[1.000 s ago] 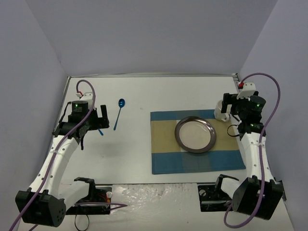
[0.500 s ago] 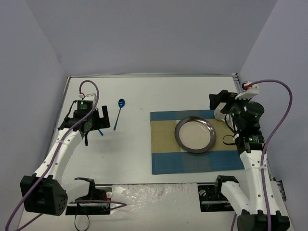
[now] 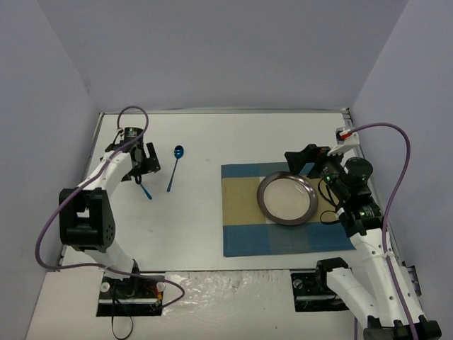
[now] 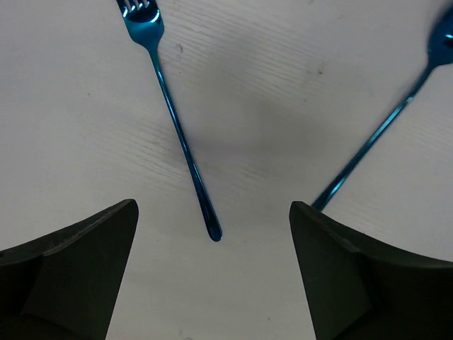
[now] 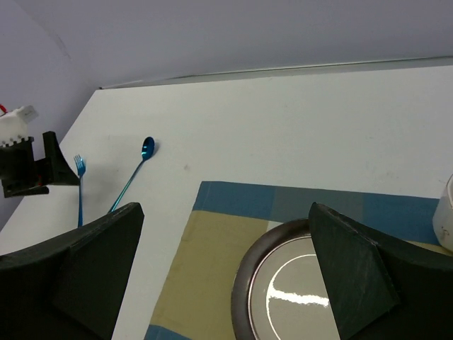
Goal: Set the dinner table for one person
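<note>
White dinner table (image 3: 212, 142), steel plate (image 3: 287, 198) on checked placemat (image 3: 283, 239)

Fork (image 4: 177, 127) lies under the gap between the left hand's (image 4: 212, 209) spread fingers, spoon (image 4: 382, 134) just beside; bare surface (image 3: 212, 142) surrounds both.

In the left wrist view the top edge is clipping the fork (image 4: 177, 134) tines at 11 o'clock. The spoon (image 4: 375, 138) is blurring toward 2 o'clock, losing its bowl to the right edge and its handle end behind a finger (image 4: 354, 283).

From above, the left gripper (image 3: 146, 163) is covering most of the fork.

In the right wrist view a white rounded object (image 5: 446, 212) is showing only a sliver at 3 o'clock — too little to name — and the plate (image 5: 283, 283) is running off the bottom edge.
</note>
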Controlling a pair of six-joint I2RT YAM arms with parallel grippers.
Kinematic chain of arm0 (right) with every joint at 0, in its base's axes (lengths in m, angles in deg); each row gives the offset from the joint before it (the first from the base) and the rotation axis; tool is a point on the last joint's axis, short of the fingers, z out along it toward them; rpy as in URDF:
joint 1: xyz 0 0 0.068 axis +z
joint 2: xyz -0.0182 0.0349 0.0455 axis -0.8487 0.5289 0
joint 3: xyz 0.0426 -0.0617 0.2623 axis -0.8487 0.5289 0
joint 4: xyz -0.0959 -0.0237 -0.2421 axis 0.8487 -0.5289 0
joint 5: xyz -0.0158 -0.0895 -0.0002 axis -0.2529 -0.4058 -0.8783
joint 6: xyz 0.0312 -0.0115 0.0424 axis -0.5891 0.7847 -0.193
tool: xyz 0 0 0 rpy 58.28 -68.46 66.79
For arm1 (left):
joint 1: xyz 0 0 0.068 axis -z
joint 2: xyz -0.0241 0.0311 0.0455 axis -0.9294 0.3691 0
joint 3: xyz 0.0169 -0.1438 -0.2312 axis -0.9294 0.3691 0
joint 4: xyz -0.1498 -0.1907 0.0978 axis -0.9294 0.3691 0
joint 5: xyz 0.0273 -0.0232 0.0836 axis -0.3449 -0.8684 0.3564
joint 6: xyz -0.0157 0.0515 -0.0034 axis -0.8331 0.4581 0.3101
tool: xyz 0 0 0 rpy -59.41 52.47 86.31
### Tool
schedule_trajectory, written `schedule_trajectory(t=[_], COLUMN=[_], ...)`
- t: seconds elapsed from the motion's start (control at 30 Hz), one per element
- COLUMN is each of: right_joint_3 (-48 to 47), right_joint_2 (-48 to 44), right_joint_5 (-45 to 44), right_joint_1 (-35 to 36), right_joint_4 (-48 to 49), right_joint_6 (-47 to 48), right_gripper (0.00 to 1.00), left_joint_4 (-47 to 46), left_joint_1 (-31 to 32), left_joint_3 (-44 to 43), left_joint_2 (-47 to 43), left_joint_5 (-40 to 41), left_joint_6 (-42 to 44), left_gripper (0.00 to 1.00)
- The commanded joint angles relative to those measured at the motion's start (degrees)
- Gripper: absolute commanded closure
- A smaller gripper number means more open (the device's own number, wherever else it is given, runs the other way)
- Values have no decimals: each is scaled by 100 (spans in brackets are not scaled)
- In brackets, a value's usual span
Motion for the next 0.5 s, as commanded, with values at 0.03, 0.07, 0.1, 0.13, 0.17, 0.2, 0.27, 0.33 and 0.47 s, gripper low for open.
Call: schedule_trajectory(t=[0.03,0.07,0.1,0.13,0.17,0.2,0.27,0.33,0.47], right_joint_3=[37,42,47,52,58,63,53,31,-47], right_joint_2=[-106,-101,-99,-99,-91,-81,-81,-102,-134], right_joint_5=[77,66,58,54,44,35,54,76,140], right_joint_1=[286,319,345,364,378,388,393,410,465], right_joint_4=[203,192,182,172,162,151,138,134,134], right_joint_6=[55,77,97,116,126,131,217,299,531], right_gripper=[0,0,0,0,0,0,0,0,0], left_joint_4=[-252,-329,-359,-345,-341,-342,-378,-425,-606], left_joint_1=[-602,-647,-682,-706,-754,-809,-861,-943,-1055], left_joint_3=[-586,-669,-748,-824,-916,-1006,-1053,-1091,-1043], left_joint_2=[847,985,1109,1219,1352,1482,1580,1708,1916], left_joint_5=[202,180,180,199,201,195,164,144,16], left_joint_6=[-885,-935,-979,-1017,-1074,-1134,-1155,-1172,-1148], left_gripper=[23,24,26,27,29,31,35,39,49])
